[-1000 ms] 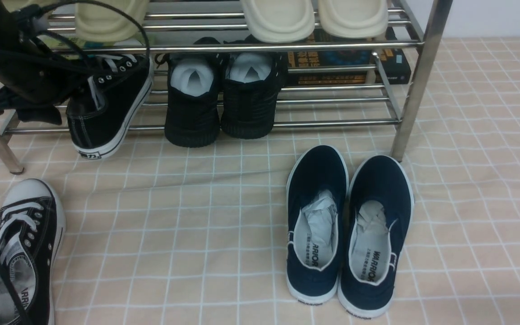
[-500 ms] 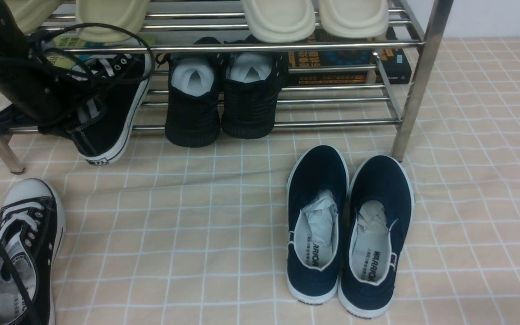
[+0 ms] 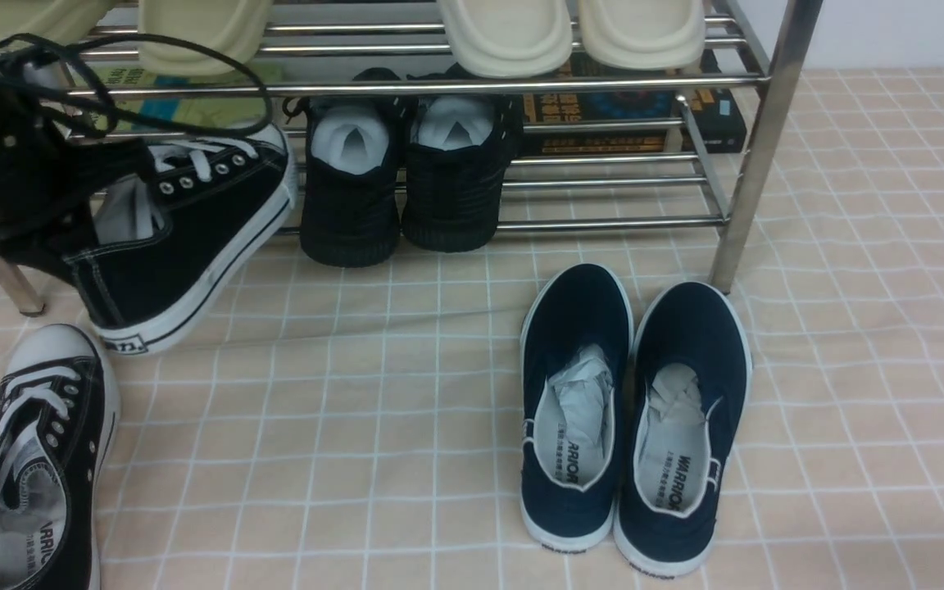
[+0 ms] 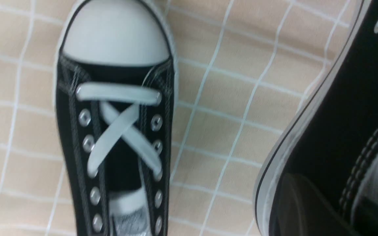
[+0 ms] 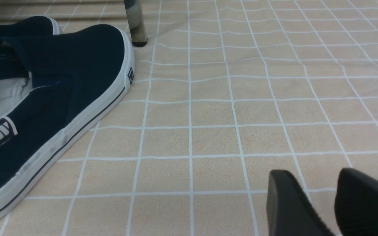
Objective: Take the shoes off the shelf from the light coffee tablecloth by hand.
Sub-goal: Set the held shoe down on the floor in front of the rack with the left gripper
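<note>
My left gripper (image 3: 58,242) is shut on the heel of one black canvas sneaker (image 3: 193,229). It holds the shoe tilted, toe toward the chrome shelf (image 3: 603,82), heel out over the light coffee tablecloth (image 3: 357,410). In the left wrist view one dark finger (image 4: 300,203) presses the shoe's outer side (image 4: 340,98). The other sneaker (image 3: 38,459) lies flat on the cloth at the near left, also in the left wrist view (image 4: 116,131). My right gripper (image 5: 326,203) hovers low over the cloth, empty, with a narrow gap between its fingers.
All-black knit shoes (image 3: 402,180) sit on the lower tier. Cream slippers (image 3: 570,33) lie on the upper tier, with books (image 3: 628,115) behind. Navy slip-ons (image 3: 632,410) stand on the cloth by the shelf's right leg (image 3: 755,164). A black cable (image 3: 152,49) loops over the held shoe.
My left gripper has pulled the held sneaker off the shelf's lower tier, toward me and to the left, and raised it slightly. The other shoes have not moved.
</note>
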